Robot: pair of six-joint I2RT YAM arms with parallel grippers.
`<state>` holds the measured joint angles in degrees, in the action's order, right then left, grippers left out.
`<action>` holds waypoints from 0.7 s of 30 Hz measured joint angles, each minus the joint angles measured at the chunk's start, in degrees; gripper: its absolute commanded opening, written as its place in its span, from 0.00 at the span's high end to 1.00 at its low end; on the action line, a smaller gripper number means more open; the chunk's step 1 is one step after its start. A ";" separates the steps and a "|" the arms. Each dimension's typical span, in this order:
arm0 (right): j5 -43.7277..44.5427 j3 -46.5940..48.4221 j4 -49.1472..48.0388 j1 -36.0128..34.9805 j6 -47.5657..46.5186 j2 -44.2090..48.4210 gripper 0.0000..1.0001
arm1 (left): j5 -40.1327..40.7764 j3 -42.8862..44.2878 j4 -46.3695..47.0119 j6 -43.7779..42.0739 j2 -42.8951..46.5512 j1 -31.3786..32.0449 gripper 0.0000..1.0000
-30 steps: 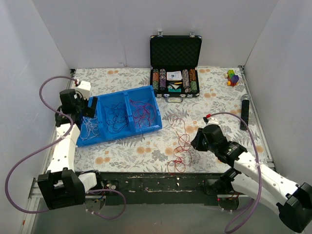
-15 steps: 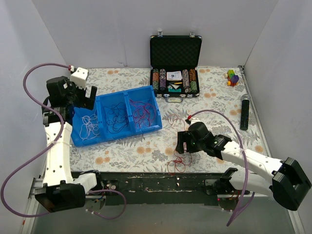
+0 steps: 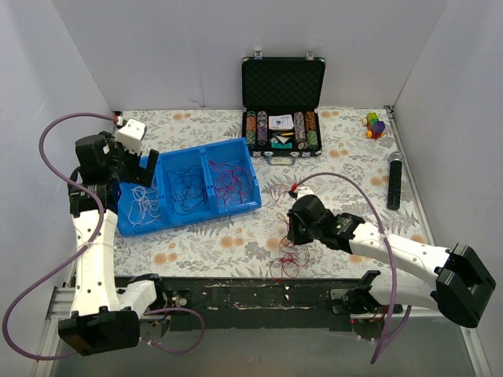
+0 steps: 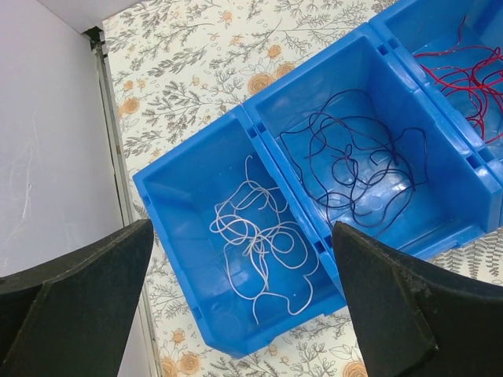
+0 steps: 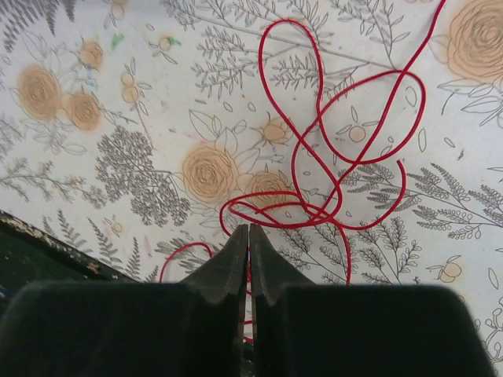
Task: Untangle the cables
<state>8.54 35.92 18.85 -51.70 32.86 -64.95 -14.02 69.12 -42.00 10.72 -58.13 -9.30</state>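
Where the red cable (image 5: 310, 210) sprawls on the floral table (image 3: 346, 157), 4 o'clock of the blue tray (image 4: 157, 184), right gripper (image 5: 244, 229) jaws pinch a strand. Left gripper (image 4: 242, 228) hangs jaws wide above tray; white cable (image 4: 259, 236) in 9 o'clock compartment, navy cable (image 4: 354, 165) in the middle one.

Right gripper (image 5: 243, 229): fingers pressed flat together, tips down at the near end of a red cable (image 5: 317, 133), with a sliver of red showing in the seam between them. Cable lies in loose overlapping loops on the floral cloth (image 5: 118, 157), running off the top edge. Dark table edge (image 5: 31, 251) at lower left.
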 measured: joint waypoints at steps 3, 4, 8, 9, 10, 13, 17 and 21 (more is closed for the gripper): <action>2.36 2.21 1.33 -0.24 -0.11 1.01 0.99 | 0.02 -0.92 0.20 0.00 0.63 0.00 0.02; 3.10 3.02 1.70 -0.24 -0.17 1.31 0.99 | 0.02 -1.20 0.24 0.02 0.81 0.00 0.02; 5.09 5.53 2.25 -0.37 -0.55 2.01 0.99 | 0.02 -1.38 0.48 0.02 1.01 0.00 0.02; 5.33 5.77 2.29 -0.42 -0.59 2.08 0.97 | 0.02 -1.38 0.48 0.02 1.09 0.00 0.02; 5.55 6.01 2.49 -0.46 -0.59 2.14 0.82 | 0.02 -1.51 0.59 0.00 1.25 0.00 0.02; 6.32 6.91 4.61 -0.46 0.33 2.19 0.69 | 0.02 -2.25 0.74 -0.04 1.84 0.00 0.02; 7.23 7.43 8.79 -0.46 3.58 2.47 0.69 | 0.02 -3.30 1.14 -0.59 2.67 0.00 0.02; 6.91 4.85 9.70 -0.46 9.64 4.72 0.69 | 0.02 -3.89 1.46 -0.94 3.02 0.00 0.02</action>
<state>15.44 40.77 28.56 -52.16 42.50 -60.23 -14.00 65.23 -40.53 9.78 -55.11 -9.30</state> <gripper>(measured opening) 0.309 0.982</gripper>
